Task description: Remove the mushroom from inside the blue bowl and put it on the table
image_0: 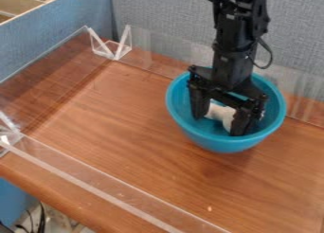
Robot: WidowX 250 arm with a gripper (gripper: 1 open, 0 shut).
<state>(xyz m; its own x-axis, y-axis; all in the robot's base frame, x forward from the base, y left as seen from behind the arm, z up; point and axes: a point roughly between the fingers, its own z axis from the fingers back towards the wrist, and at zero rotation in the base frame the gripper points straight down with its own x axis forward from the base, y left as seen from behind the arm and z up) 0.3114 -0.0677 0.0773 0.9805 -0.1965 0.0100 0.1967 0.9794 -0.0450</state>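
The step in hand looks like the release: the gripper (pixel 221 116) is down inside the bowl (pixel 185 125), its 2 fingers released and spread, with the pale part of the mushroom (pixel 222 113) showing between them. The mushroom is inside the bowl, low down; its cap can't be made out, probably because the near finger hides it. Whether either finger touches it, I cannot tell.

The next move calls for a straight lift of the open gripper over the rim, leaving the mushroom in the bowl. After that, the bare stretch of table (pixel 120 133) to the side of the bowl would suit the release. A rounded toy could slip out of a loose pinch, and a wide finger could catch the bowl wall and drag it.

The bowl is round, deep and turquoise, with a smooth, glossy wall. The mushroom's visible part is creamy white and stubby. The fingers are black and angular. The table is reddish-brown wood grain with a polished sheen, edged by clear, flat panels (pixel 108 189); the wall (pixel 162 19) behind is grey and finely textured.
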